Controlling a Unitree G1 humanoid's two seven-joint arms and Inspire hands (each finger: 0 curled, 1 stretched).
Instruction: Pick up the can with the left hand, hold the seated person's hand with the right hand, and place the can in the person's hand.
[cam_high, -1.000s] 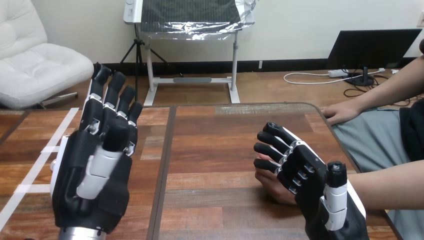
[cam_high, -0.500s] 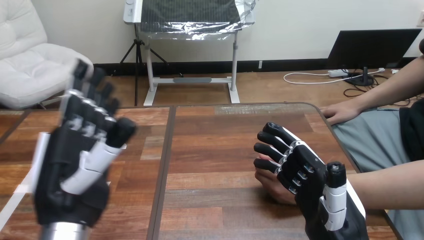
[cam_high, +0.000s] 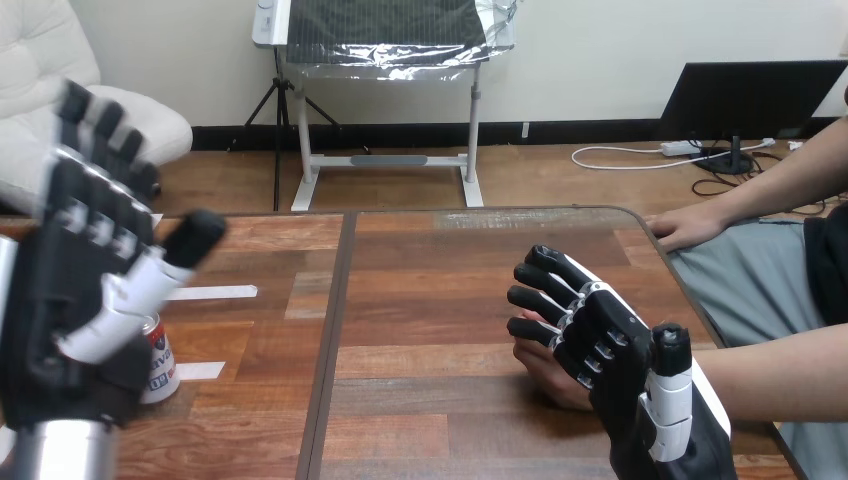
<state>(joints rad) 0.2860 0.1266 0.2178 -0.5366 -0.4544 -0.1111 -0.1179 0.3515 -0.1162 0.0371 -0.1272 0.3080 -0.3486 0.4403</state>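
Fingers on the left hand (cam_high: 75, 300) are standing straight and spread, thumb sticking out to the side, holding nothing. Head view: that hand is hanging raised above the table's (cam_high: 450, 280) front-left corner, palm side facing the camera, outline smeared and hard to read. It is blocking most of the can (cam_high: 161, 362), which is standing upright on the table near the left edge, just behind the hand's heel; only a sliver of the can's side is showing, and its top is hidden. One white tape strip (cam_high: 213, 292) is lying flat beyond the can, and a shorter tape strip (cam_high: 200, 370) is lying just beside it. A dark seam (cam_high: 328, 330) is running front to back down the table between the two hands.

The right hand (cam_high: 612, 345) is sitting near the front-right corner, fingers loosely bent and reaching over the person's hand (cam_high: 543, 367), thumb pointing up and clear of it, so nothing is being gripped. The person's hand is lying on the table under those fingers, mostly covered, only its near edge peeking out. The person's other hand (cam_high: 685, 228) is resting on the table's right edge, further back, well apart. The right forearm is getting cut off at the bottom edge.
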